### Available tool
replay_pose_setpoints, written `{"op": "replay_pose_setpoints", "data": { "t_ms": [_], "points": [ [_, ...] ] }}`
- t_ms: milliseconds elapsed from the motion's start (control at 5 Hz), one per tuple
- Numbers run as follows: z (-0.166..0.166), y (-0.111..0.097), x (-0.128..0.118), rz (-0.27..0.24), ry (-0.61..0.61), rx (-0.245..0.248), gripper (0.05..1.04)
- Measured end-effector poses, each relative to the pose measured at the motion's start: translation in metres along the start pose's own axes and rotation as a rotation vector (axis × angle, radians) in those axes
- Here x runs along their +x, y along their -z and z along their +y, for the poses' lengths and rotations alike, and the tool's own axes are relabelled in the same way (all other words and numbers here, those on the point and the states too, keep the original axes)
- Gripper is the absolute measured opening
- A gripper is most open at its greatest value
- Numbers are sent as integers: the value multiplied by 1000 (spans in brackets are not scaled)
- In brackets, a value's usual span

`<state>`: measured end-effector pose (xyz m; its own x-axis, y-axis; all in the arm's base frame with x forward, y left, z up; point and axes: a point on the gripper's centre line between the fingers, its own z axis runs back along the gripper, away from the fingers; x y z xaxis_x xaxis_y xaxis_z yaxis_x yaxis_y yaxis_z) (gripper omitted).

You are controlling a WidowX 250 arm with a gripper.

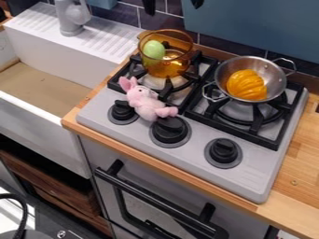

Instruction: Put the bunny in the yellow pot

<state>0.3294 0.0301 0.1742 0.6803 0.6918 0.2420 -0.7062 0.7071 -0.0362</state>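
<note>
We find the pink bunny lying along the near left part of the stove, ears toward the sink and upper left, feet down and to the right, close by the middle knob. Its long axis runs on that slant, its upper body beside the left grate.

Just behind it stands the yellow pot, see-through amber, with a green egg-shaped thing inside. To the right, a metal pan holds an orange ridged toy.

The jaws hang at the top edge, spread wide with nothing between them. From there, the bunny lies toward us and slightly left, beyond the pot, so we judge the arm must clear the rim first. We would then turn the jaws to close across the bunny's middle; descending too far right could catch the knob instead.
</note>
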Motion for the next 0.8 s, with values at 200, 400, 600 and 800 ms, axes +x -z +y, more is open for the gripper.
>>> {"op": "replay_pose_setpoints", "data": {
  "t_ms": [200, 400, 600, 800],
  "points": [
    [2, 11, -4, 29, 3, 23, 997],
    [13, 17, 0, 47, -17, 41, 997],
    [29, 27, 7, 48, -72, 63, 997],
    [42, 40, 9, 57, -108, 60, 997]
  ]
}}
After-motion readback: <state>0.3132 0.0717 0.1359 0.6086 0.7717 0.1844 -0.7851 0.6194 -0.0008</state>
